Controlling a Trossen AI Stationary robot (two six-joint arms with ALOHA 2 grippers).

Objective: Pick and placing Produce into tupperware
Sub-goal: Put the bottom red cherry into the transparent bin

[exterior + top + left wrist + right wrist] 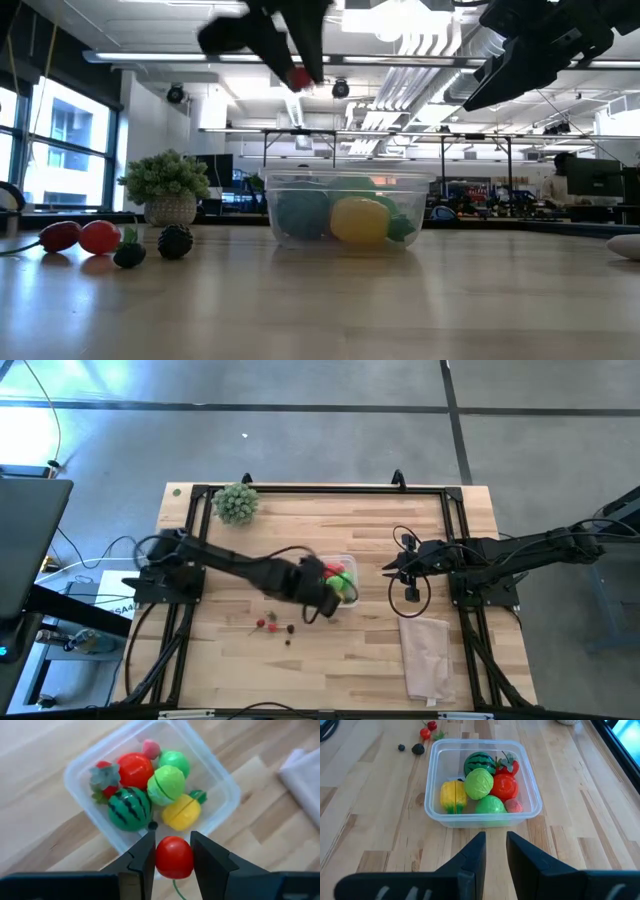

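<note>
The clear squarish tupperware [220,785] stands mid-table [345,565] and holds a striped green ball [129,809], a red ball [135,769], green pieces, a yellow piece [182,812] and a strawberry. My left gripper [172,851] hovers above its near rim, shut on a small red round fruit [174,856]. It shows high over the container in the low view [298,62]. Loose red fruits [80,237] and dark berries [175,242] lie on the table to the container's left. My right gripper [495,847] waits mostly shut, to the right of the container [393,570]. My left gripper pinches the small red round fruit by its two sides [159,857] between the two fingers, coming from above and pointing down. The fruit is lifted clear, above the container's rim, and a thin green stem [177,887] hangs below it.
A bushy pale-green plant [236,502] stands at the far left corner of the table. A folded beige cloth [430,655] lies at the near right. A black frame [300,488] runs along the table's edges. Bare wood lies near the container's front.
</note>
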